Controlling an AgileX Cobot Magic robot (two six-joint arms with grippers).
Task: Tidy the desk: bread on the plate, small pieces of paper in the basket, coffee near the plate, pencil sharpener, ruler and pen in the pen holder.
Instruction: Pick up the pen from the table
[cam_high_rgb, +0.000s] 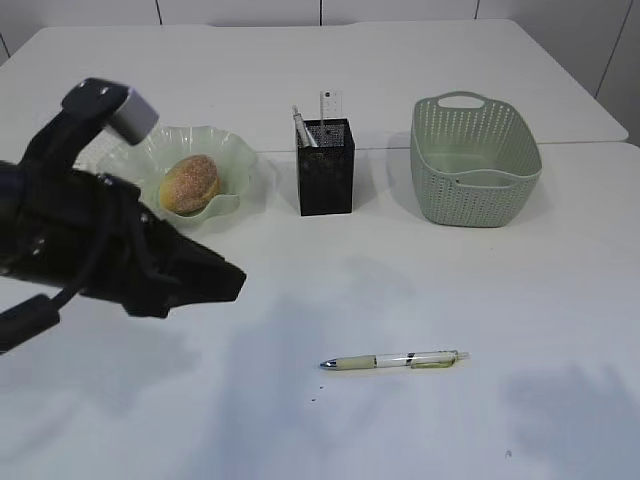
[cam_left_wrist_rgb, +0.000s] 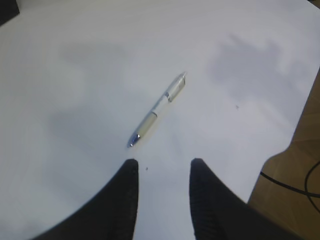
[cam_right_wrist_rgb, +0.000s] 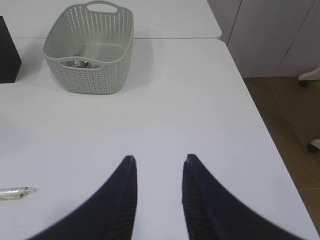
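So: bread (cam_high_rgb: 189, 184) sits on the plate (cam_high_rgb: 232, 150), ruler (cam_high_rgb: 330, 104) stands in the pen holder (cam_high_rgb: 325, 168), paper scraps (cam_right_wrist_rgb: 80, 63) lie in the basket (cam_high_rgb: 474, 160). I see no coffee. Pen (cam_high_rgb: 394, 360) lies loose on the tabletop (cam_high_rgb: 520, 340). Left gripper (cam_left_wrist_rgb: 163, 165) and right gripper (cam_right_wrist_rgb: 158, 161) both gape, empty.

Exterior looks down slantwise across the desk (cam_high_rgb: 560, 330); both wrist views share the pen (cam_left_wrist_rgb: 156, 111)
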